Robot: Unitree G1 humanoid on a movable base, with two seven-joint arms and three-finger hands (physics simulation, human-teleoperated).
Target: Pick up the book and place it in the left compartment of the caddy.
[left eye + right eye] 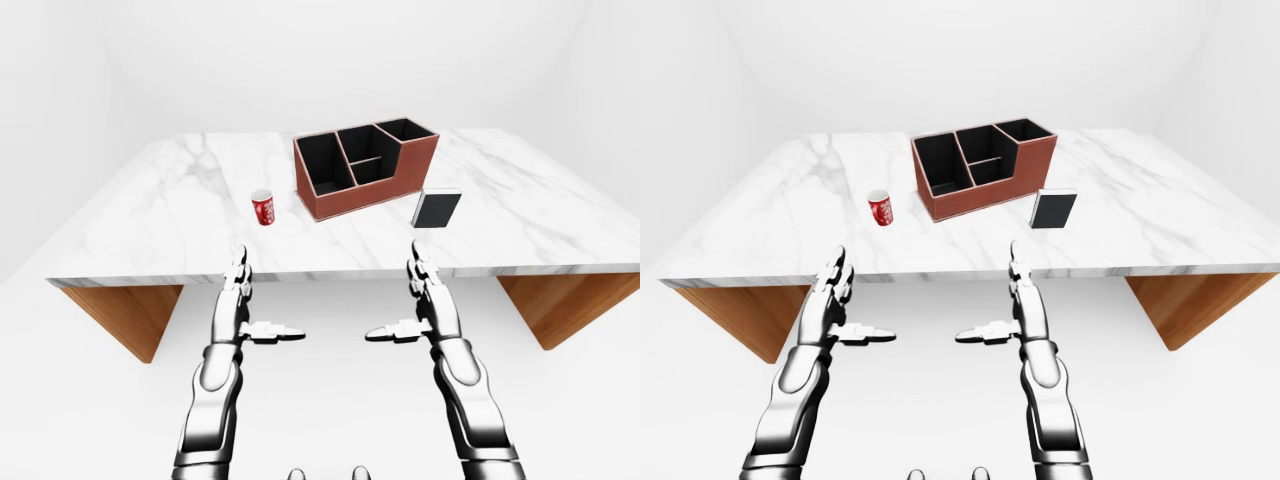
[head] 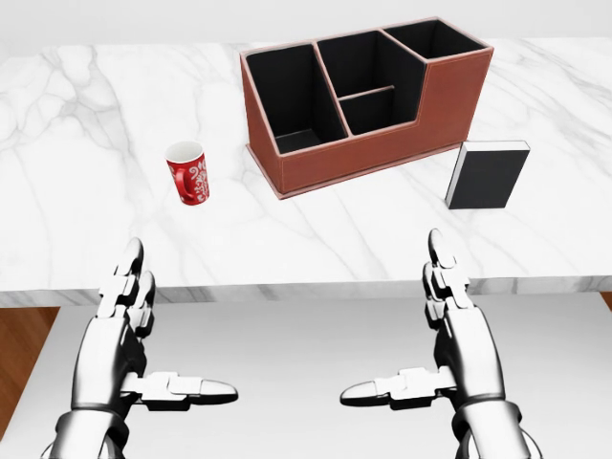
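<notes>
A black book [image 2: 488, 175] with a white page edge stands on the marble table [image 2: 402, 234], right of the caddy. The brown caddy [image 2: 368, 96] has black compartments; its left compartment [image 2: 292, 96] shows nothing inside. My left hand [image 2: 143, 359] and right hand [image 2: 440, 349] are both open and empty, held low at the table's near edge, apart from every object. The right hand lies below and left of the book.
A red mug [image 2: 188, 172] stands on the table left of the caddy. The table's near edge [image 2: 306, 290] runs across the head view just below my fingertips. Wooden table supports [image 1: 125, 315] show at both sides beneath the top.
</notes>
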